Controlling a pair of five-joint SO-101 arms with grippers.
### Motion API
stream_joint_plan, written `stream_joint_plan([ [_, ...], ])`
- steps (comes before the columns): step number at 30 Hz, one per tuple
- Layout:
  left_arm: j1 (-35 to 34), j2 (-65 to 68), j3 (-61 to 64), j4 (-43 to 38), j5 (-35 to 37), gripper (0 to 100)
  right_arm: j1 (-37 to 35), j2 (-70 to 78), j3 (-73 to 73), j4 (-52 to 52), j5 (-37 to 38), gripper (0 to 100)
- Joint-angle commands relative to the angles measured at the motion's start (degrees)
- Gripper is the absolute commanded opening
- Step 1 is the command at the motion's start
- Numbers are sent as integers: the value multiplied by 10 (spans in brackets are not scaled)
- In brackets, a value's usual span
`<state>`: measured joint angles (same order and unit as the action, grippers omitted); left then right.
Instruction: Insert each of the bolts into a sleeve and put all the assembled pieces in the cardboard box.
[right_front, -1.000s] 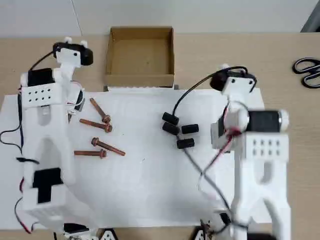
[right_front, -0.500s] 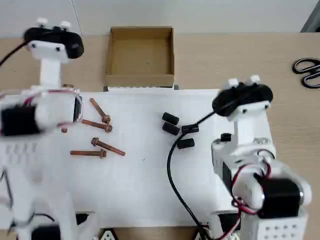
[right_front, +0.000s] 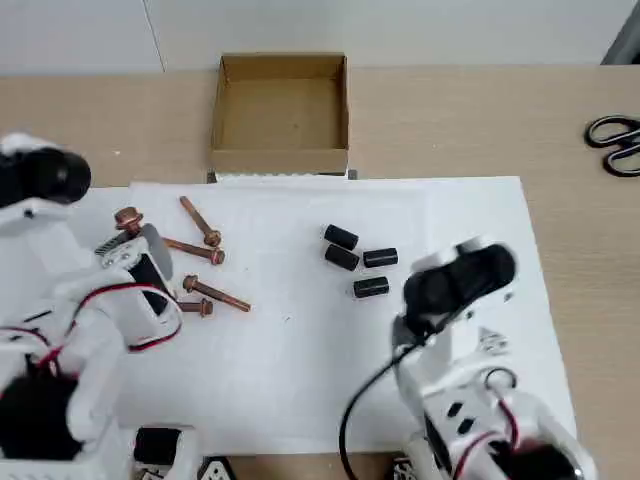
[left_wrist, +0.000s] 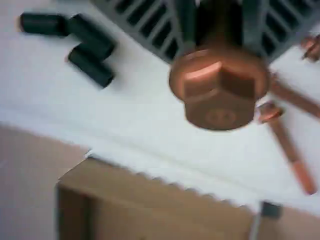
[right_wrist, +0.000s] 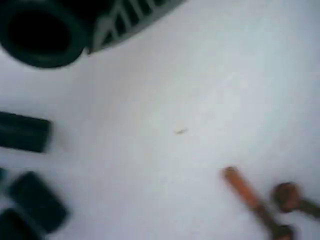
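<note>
- Step in hand: first pairing, with one part in each arm.
- Left gripper (left_wrist: 218, 30) is clenched on a bolt (left_wrist: 218, 87). The shank sits between the jaws and the hex head sticks out past them. In the high view the bolt is at the left edge of the white sheet (right_front: 300, 380).
- Right gripper (right_wrist: 65, 15) appears clamped on a sleeve (right_wrist: 35, 32), its open bore facing the wrist camera. One jaw is out of frame, so this grip is a judgement.
- Four loose sleeves (right_front: 341, 237) cluster mid-sheet; loose bolts (right_front: 215, 293) lie beside the left arm.
- Cardboard box (right_front: 280, 160) sits just past the sheet's far edge, with no assembled piece in it.
- Next move calls for bringing the arms together and lining the shank tip up with the bore. The tip is hidden by the jaws, so I cannot tell how much shank is free.
</note>
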<state>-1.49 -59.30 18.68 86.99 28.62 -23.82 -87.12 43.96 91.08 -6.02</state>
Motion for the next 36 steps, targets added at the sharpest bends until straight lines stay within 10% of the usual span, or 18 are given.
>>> stream_joint_plan([
  [1,40,-69,80,-86,49,5,-51,-38,39,-38,-15,2],
  [13,166,-320,350,-251,107,5,-182,-45,143,-159,-14,2],
  [36,299,-404,435,-264,107,5,-255,-45,212,-247,39,2],
])
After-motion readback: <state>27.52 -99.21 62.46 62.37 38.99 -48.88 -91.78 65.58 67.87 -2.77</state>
